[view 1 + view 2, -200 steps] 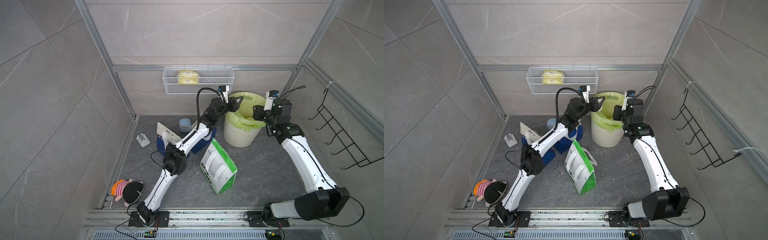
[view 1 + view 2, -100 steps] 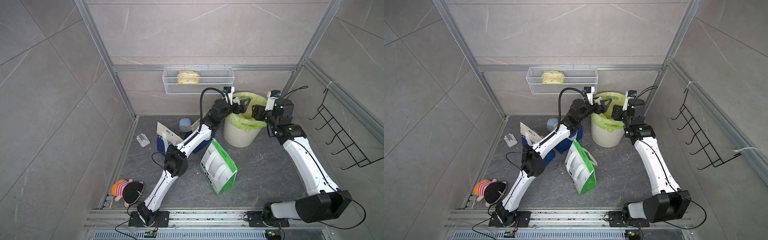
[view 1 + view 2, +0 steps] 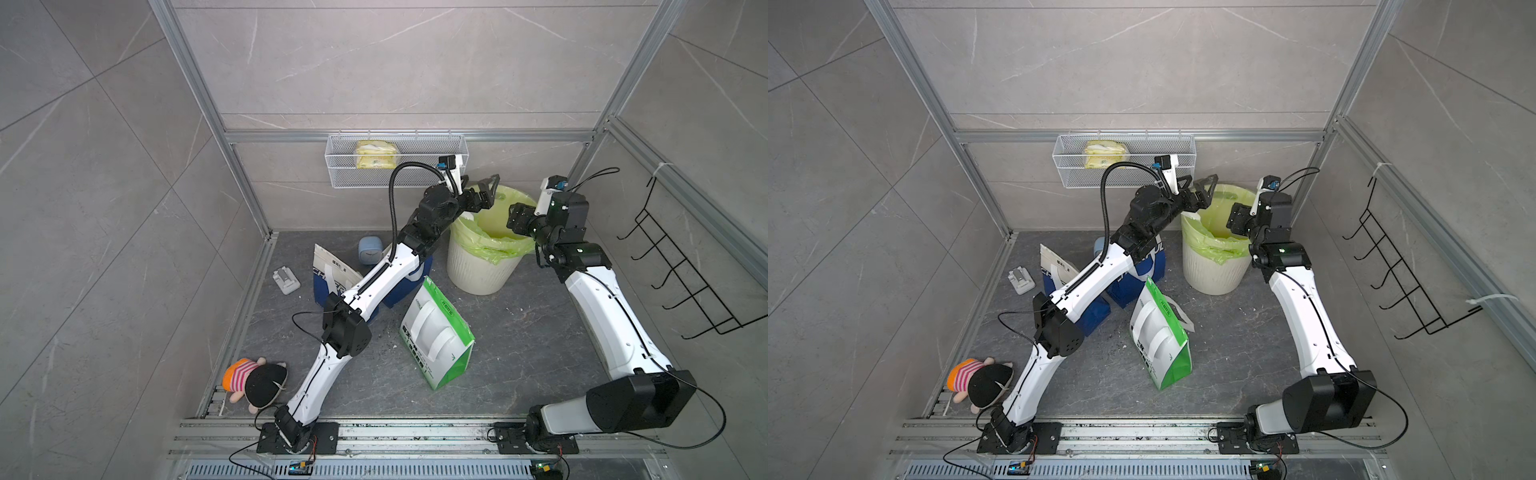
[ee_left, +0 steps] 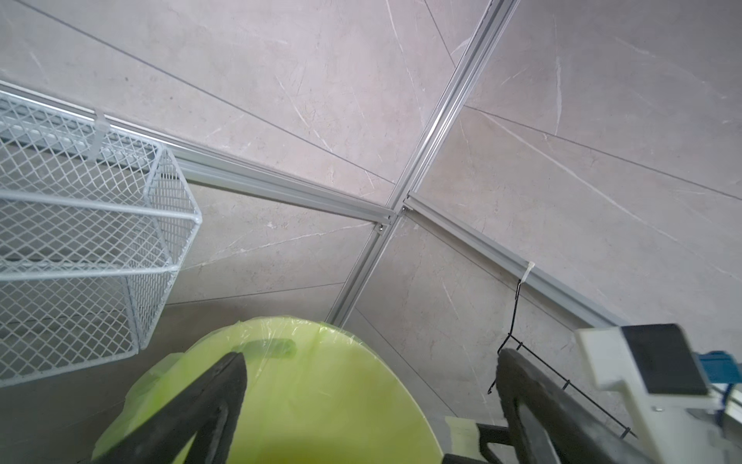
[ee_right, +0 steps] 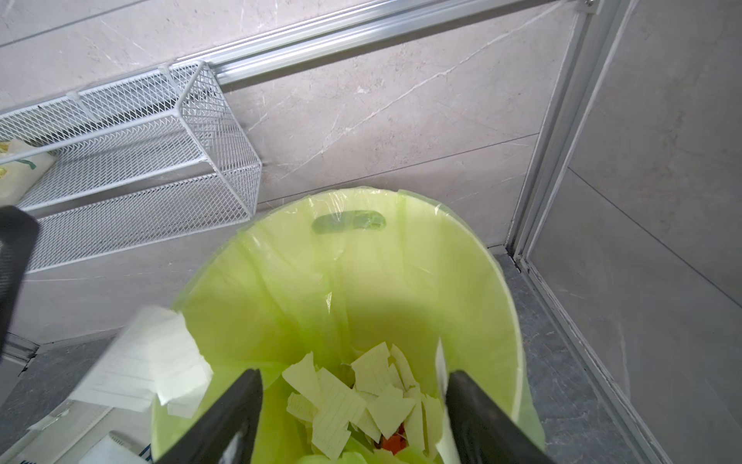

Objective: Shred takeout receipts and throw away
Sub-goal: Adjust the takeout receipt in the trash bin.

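Both claws have just sprung apart over the green-lined bin point(image 3: 482, 270). The left claw point(image 4: 371, 357) gapes wide and empty, and the right claw point(image 5: 353, 375) stands open too, though a thin white sliver point(image 5: 440, 385) sits against one of its prongs. So the drop looks under way. Torn receipt pieces point(image 5: 361, 393) lie at the bottom of the bin, below the right claw. One larger piece point(image 5: 148, 369), blurred, is at the rim beneath the left claw — it may miss.
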Available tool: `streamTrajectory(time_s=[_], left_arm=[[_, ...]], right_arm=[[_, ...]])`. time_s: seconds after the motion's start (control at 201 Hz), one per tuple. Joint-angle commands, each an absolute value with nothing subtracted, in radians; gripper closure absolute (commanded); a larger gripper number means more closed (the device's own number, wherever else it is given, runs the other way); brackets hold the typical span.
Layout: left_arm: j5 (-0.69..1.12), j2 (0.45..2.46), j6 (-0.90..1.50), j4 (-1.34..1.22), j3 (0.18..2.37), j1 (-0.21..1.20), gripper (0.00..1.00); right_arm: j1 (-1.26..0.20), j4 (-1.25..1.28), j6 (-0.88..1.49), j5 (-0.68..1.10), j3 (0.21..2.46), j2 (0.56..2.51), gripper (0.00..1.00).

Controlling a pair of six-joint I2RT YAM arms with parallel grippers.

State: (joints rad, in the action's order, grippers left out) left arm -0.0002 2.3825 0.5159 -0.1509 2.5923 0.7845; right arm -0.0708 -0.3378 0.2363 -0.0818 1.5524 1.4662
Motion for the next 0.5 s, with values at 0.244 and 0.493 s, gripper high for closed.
streamTrajectory(time_s=[0.244,0.493], left_arm=[[0.042,2.446,0.683,-0.178,2.672,0.749,0.04],[-0.003,2.215,0.529,-0.105,2.461,0.749,0.05]], right_arm=[[-0.016,-0.235,0.437,0.111,1.638,1.568,0.22],[-0.013,-0.473,0.421,0.012,1.797,1.676,0.23]])
